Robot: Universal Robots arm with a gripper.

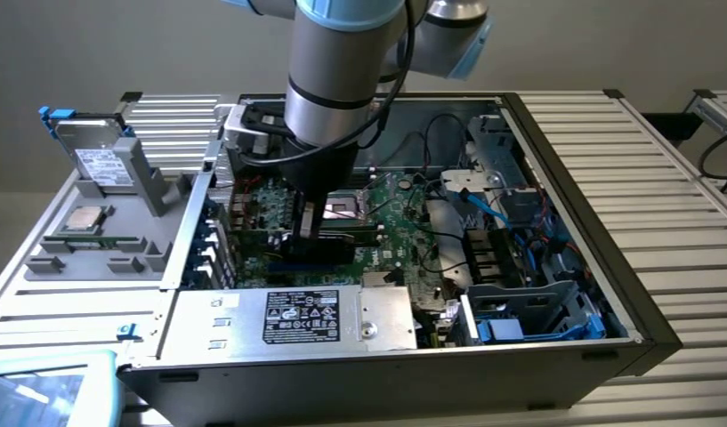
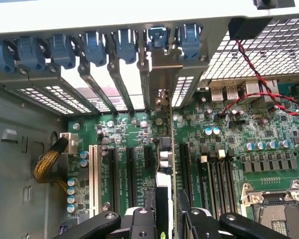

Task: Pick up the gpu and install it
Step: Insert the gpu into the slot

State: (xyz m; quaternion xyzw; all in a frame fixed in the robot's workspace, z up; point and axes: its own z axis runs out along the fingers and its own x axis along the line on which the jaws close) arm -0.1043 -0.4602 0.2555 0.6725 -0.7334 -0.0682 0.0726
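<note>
The gpu (image 2: 166,155) shows edge-on as a thin card standing upright over the expansion slots (image 2: 131,164) of the green motherboard (image 2: 229,144). Its metal bracket (image 2: 162,59) lines up with the rear slot openings under the blue latches (image 2: 94,45). My gripper (image 2: 167,221) is shut on the card's top edge, one black finger (image 2: 139,221) on each side. In the exterior view the gripper (image 1: 306,233) reaches down into the open case (image 1: 648,329), with the dark gpu (image 1: 339,237) low against the motherboard (image 1: 393,218). Whether the card's edge sits in a slot cannot be told.
Red and black wires (image 2: 259,74) run by the rear ports, and a yellow braided cable (image 2: 47,162) lies by the case wall. The CPU socket (image 2: 274,209) is beside the card. A power supply (image 1: 292,316), a blue drive cage (image 1: 536,311) and a grey parts tray (image 1: 102,222) flank the board.
</note>
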